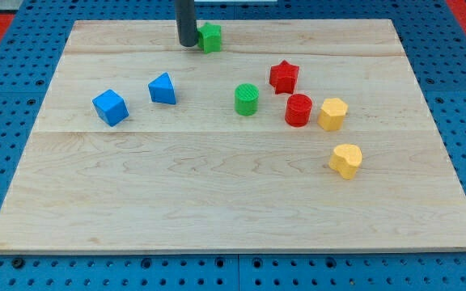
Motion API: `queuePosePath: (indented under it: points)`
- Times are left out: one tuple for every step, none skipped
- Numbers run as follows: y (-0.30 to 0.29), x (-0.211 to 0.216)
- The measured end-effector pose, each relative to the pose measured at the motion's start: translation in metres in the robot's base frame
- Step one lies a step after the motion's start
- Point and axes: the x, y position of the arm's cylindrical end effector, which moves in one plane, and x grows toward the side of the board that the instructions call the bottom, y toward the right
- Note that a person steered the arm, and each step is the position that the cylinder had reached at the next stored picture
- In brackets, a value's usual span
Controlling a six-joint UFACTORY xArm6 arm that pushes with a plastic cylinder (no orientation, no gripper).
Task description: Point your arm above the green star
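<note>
Just left — tip (188, 44) beside green star (210, 37)

Tool tip (188, 44) just left of star (210, 37), at board's (217, 202) top edge.

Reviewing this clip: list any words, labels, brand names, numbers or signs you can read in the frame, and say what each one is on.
None: no text, number, label or sign shows anywhere in this view.
The wooden board, the blue pegboard around it and my tip carry no print.
The blocks, including the green star at the tip's right, the green cylinder and the red star, have plain unmarked faces.
</note>
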Motion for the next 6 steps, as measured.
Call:
queuePosePath:
  points:
    - [-0.018,-0.006]
    - [-0.034,-0.008]
    - [-0.02,-0.023]
    - [0.005,-0.049]
    - [0.018,-0.037]
    - [0.026,-0.013]
